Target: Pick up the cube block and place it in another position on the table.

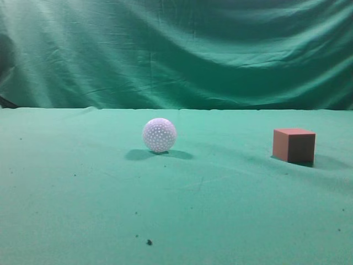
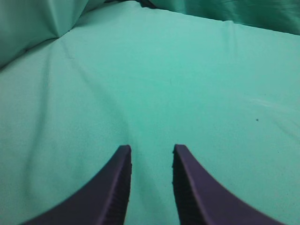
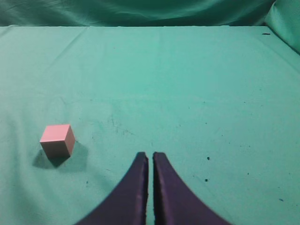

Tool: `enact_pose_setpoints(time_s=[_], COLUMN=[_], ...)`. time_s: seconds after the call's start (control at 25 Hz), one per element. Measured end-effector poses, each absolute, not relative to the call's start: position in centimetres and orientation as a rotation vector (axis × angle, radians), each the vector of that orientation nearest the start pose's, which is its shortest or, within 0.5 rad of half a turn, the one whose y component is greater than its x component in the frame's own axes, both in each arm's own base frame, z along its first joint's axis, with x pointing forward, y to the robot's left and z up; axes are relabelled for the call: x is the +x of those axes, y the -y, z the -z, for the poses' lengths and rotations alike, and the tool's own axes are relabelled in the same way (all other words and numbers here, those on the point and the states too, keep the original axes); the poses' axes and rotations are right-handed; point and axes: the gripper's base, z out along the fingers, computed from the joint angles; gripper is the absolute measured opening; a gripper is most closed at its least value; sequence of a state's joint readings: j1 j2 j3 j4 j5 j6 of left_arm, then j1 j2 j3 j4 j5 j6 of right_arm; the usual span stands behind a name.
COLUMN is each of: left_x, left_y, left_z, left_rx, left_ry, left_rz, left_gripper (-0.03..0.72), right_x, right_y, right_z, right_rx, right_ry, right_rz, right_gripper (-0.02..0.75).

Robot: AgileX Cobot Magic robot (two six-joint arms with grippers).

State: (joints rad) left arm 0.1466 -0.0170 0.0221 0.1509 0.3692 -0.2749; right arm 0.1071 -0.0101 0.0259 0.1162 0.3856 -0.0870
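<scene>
The cube block [image 1: 294,145] is reddish pink and sits on the green cloth at the right of the exterior view. It also shows in the right wrist view [image 3: 57,139], at the lower left, well left of my right gripper [image 3: 150,154]. That gripper is shut and empty, above the cloth. My left gripper [image 2: 151,149] is open and empty over bare green cloth; no cube shows in its view. Neither gripper shows in the exterior view.
A white dimpled ball [image 1: 159,134] rests on the cloth left of the cube, near the middle of the exterior view. A green cloth backdrop [image 1: 176,49] hangs behind the table. Small dark specks [image 1: 149,242] lie on the cloth near the front.
</scene>
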Motion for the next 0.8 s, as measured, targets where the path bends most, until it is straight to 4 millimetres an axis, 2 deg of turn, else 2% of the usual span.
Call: enact_pose_setpoints(time_s=[0.8], left_x=[5.10], left_y=[-1.25], left_z=[-17.38], left_rx=[-0.297], left_ry=[-1.830], left_rz=[-0.059], left_gripper=[0.235], right_x=[5.15], right_y=[-0.95], right_z=[-17.06], right_rx=[-0.110], right_ry=[-1.881], right_rz=[-0.129], right_gripper=[0.000])
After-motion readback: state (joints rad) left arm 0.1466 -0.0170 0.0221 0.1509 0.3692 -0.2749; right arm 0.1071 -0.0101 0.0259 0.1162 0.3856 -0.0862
